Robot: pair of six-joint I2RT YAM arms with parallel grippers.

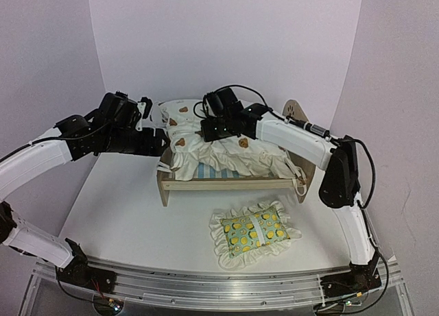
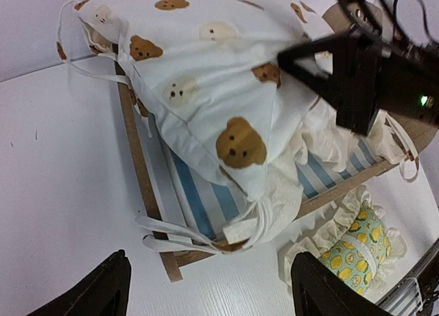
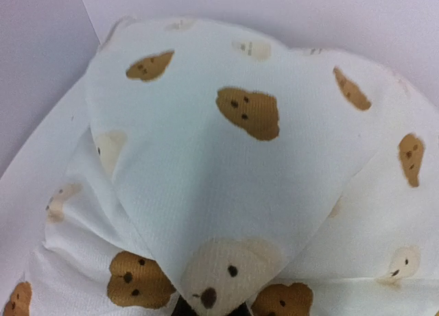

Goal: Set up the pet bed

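Top view first. The pet bed (image 1: 226,184) sits mid-surface (image 1: 123,199), just ahead of both arms, with its paw-print headboard (image 1: 296,110) at the right end. A cream bear-print cushion (image 1: 226,148) is heaped on it, all bunched up and spilling over the rails. The right end effector (image 1: 209,127) is down on top of that heap. The left end effector (image 1: 156,141) hangs at the bed's left end, just beside the cushion's edge. A green lemon-print pillow (image 1: 254,232) lies on the surface behind both, nearer the arm bases and apart from the bed.

Left wrist view: its 2 fingers (image 2: 103,288) are spread wide with nothing between them, so it's released. Right ahead is a corner of the bed, with the blue-and-white striped base (image 2: 199,206) peeking out under the cushion and the ties (image 2: 171,237) trailing over the rail.

Right wrist view: it's clenched on the cushion. The fabric is pulled into a peak right at the fingertips, which are mostly hidden under it.
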